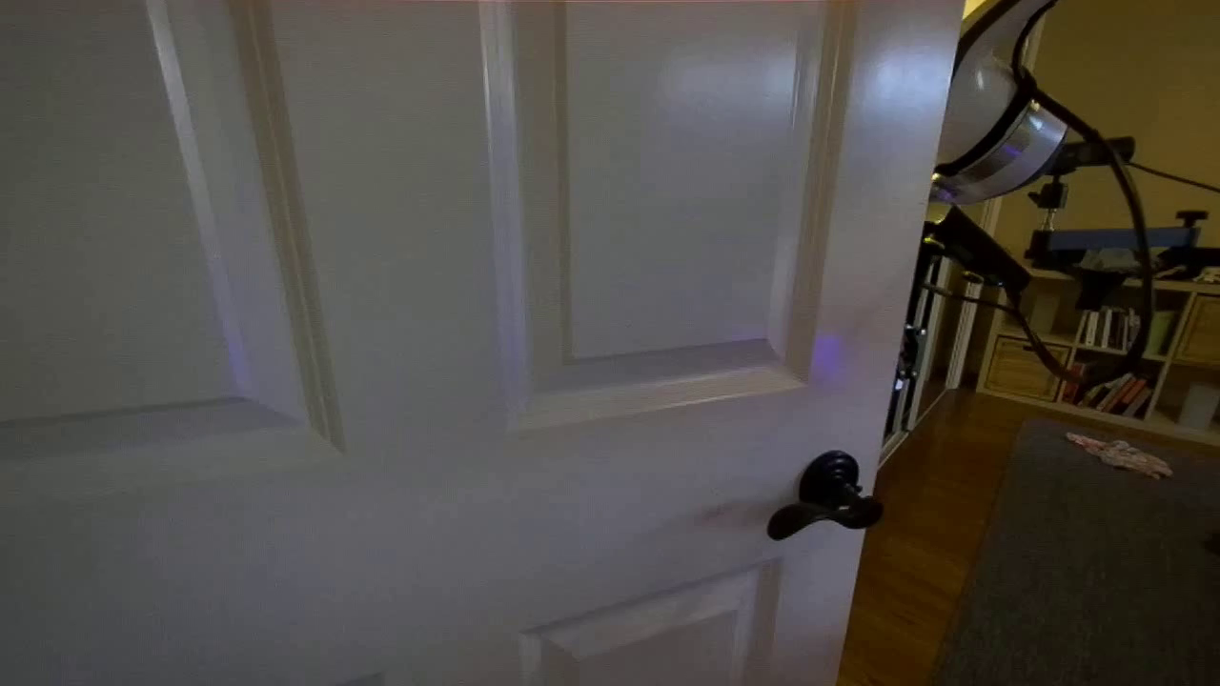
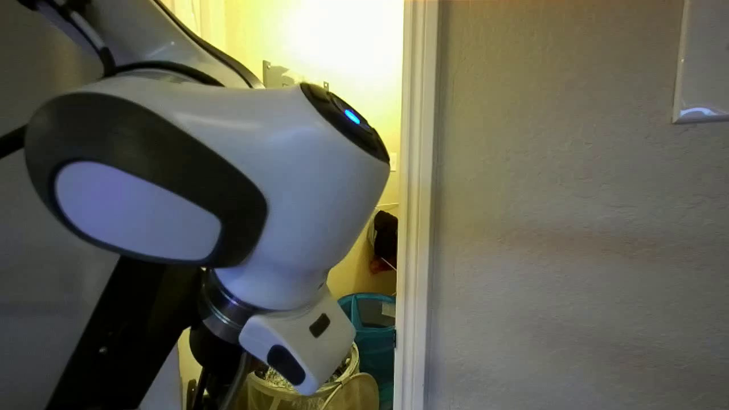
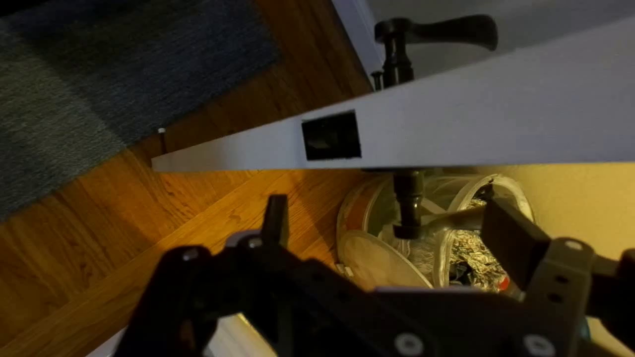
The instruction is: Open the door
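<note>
The white panelled door [image 1: 410,534] fills most of an exterior view, with its black lever handle [image 1: 827,510] near the free edge. In the wrist view the door's edge [image 3: 446,134] shows, with a dark latch opening in it and standing away from any frame. One lever [image 3: 451,32] is on the door's upper side there, another lever [image 3: 409,223] on the lower side. My gripper [image 3: 397,230] is open, its fingers wide apart on either side of the lower lever's stem. The lever's tip is hidden behind the right-hand finger; I cannot tell whether they touch.
A doorway frame [image 2: 418,228] and wall [image 2: 569,228] stand right of the arm. A mesh hamper [image 3: 382,258] and a teal bin [image 2: 373,359] are inside the lit room. A grey rug [image 1: 1096,553] and shelf [image 1: 1172,381] lie beyond the door.
</note>
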